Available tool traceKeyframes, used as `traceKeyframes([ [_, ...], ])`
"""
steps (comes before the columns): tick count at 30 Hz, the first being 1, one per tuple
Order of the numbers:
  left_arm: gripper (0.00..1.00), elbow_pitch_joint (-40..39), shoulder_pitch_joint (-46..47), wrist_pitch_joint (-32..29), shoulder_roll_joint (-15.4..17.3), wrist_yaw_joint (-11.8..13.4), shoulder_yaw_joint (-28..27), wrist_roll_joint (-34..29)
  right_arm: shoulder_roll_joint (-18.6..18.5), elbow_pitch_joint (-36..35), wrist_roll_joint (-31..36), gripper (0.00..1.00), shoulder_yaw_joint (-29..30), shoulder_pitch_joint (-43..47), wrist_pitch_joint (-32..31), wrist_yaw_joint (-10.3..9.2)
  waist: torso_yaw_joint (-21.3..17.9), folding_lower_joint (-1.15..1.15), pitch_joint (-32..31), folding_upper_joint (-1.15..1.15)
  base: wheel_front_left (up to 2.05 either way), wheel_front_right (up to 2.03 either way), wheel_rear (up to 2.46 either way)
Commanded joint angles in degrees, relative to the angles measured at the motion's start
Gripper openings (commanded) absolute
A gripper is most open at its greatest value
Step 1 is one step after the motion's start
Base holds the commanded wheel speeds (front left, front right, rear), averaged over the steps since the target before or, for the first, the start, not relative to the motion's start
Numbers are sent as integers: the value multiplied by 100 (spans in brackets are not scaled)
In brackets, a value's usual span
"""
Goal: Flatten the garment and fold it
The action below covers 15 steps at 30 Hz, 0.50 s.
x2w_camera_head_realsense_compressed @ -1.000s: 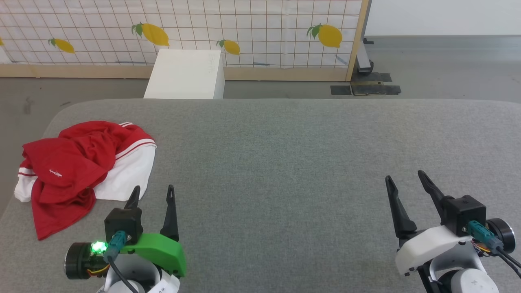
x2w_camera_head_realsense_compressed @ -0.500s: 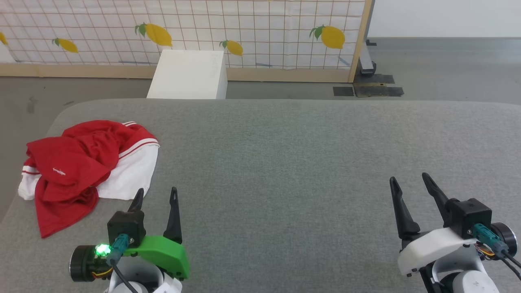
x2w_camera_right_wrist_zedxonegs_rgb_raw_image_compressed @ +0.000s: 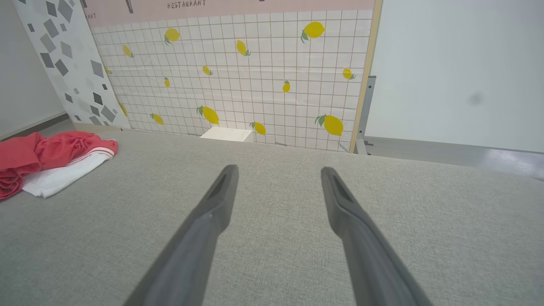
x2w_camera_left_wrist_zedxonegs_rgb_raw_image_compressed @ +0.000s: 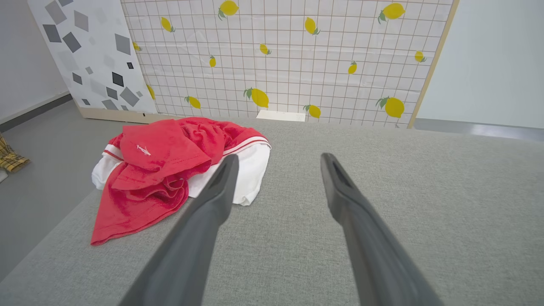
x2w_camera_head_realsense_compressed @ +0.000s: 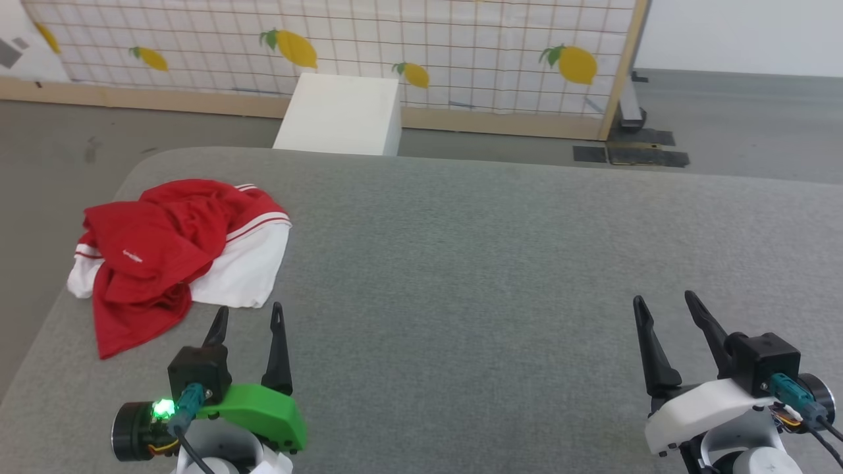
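The garment (x2w_camera_head_realsense_compressed: pixel 164 250) lies crumpled in a heap near the far left of the grey table (x2w_camera_head_realsense_compressed: pixel 461 263): red cloth on top with a small white logo, white sleeve cloth and red-and-white striped trim beneath. The left wrist view shows the garment (x2w_camera_left_wrist_zedxonegs_rgb_raw_image_compressed: pixel 170 170) ahead and to the left; the right wrist view has it (x2w_camera_right_wrist_zedxonegs_rgb_raw_image_compressed: pixel 51 161) at the far left edge. My left gripper (x2w_camera_head_realsense_compressed: pixel 247 316) stands open just short of the heap's near white edge, nothing between its fingers. At the lower right, far from the cloth, my right gripper (x2w_camera_head_realsense_compressed: pixel 664 303) is open and holds nothing.
A white box (x2w_camera_head_realsense_compressed: pixel 339 115) stands on the floor behind the table. Beyond it runs a lemon-print grid panel (x2w_camera_head_realsense_compressed: pixel 395 46) with a wooden frame. The table's rounded left edge (x2w_camera_head_realsense_compressed: pixel 39 329) is close to the garment. Grey surface stretches between the two grippers.
The camera has turned left, so the whole picture has shifted to the right. The garment lies as before and both grippers stay open in much the same places.
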State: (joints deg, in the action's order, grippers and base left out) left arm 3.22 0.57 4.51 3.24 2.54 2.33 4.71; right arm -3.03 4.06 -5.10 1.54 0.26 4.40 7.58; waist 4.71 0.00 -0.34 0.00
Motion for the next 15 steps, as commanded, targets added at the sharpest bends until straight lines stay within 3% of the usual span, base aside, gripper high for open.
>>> traceKeyframes([
  [1, 100, 26, -144, 64, 24, 36, 3, 29, 5, 40, -57, 100, -3, 101, 70, -3, 108, 0, -9, 0, 0, 0, 0],
  [15, 100, 97, -225, 228, 37, 125, 54, 155, 7, 163, -212, 100, -28, 176, 235, -4, 635, 0, -33, 0, 0, 0, 0],
])
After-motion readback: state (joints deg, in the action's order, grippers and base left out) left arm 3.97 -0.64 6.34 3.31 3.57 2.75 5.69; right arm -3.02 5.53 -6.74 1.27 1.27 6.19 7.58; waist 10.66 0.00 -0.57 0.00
